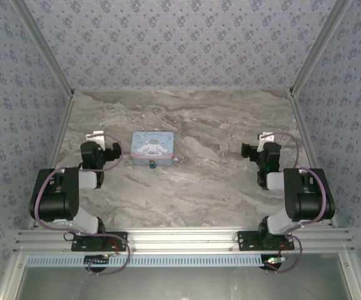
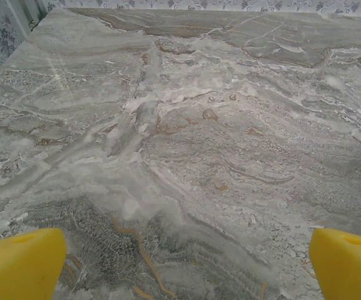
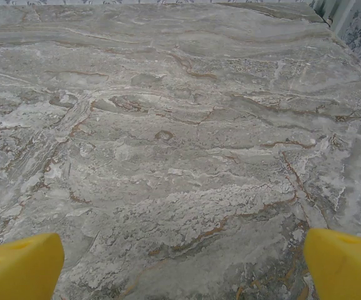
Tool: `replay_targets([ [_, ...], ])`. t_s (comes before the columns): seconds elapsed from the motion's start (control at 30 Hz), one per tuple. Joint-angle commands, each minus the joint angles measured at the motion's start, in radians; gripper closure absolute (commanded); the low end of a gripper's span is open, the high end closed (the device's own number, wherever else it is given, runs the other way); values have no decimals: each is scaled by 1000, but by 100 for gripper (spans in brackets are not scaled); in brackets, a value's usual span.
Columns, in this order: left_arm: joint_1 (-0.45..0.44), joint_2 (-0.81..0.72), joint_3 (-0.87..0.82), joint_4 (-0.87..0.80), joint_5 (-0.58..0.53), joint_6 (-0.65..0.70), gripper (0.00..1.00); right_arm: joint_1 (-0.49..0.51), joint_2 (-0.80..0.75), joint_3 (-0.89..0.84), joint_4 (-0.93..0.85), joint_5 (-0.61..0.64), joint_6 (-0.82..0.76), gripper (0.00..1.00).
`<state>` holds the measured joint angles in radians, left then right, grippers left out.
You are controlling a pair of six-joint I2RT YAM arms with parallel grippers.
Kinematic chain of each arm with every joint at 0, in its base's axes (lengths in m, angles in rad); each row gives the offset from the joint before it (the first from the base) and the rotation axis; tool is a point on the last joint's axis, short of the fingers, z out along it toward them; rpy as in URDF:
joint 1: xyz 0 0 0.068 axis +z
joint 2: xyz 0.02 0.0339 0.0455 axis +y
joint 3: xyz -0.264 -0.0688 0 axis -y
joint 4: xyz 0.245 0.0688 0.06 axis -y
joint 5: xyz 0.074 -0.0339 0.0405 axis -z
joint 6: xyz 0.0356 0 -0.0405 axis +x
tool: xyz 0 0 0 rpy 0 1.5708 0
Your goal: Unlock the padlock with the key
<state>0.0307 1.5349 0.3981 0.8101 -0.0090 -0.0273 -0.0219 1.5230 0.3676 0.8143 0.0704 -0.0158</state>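
Padlock (image 1: 151,165) sits at the near edge of the tin box (image 1: 152,147), left of centre on the worktop (image 1: 218,125). Left gripper (image 2: 183,265) and right gripper (image 3: 180,265) both spread wide above bare marble, well apart from the padlock.

The left arm (image 1: 55,197) and right arm (image 1: 305,194) sit folded low by their bases, elbows bent and wrists pointing forward. The left gripper (image 1: 97,140) has its yellow fingers (image 2: 20,265) spread wide (one at each lower corner of its wrist view), and the right gripper (image 1: 260,145) is spread just as wide
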Motion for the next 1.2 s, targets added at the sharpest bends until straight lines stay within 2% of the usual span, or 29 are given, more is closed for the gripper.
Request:
replay_targets([
  [0.0,-4,-1,16,1,-6,-2,1,-2,-3,23,-6,-6,-3,0],
  [0.5,-1,-2,16,1,-3,-3,0,-12,-2,21,-7,-25,4,0],
  [0.6,-1,-34,22,-36,-46,-23,1,-19,-17,32,-38,-36,11,0],
  [0.73,-4,-177,18,-143,-95,-34,1,-37,-119,88,-223,-18,41,0],
  [0.87,-6,-354,67,-379,-103,-102,1,-30,-229,123,-413,-19,97,0],
  [1.03,-7,-522,162,-701,-42,-311,1,36,-374,179,-689,4,183,0],
  [1.17,-10,-597,216,-899,100,-417,1,114,-487,217,-906,-6,298,0],
])
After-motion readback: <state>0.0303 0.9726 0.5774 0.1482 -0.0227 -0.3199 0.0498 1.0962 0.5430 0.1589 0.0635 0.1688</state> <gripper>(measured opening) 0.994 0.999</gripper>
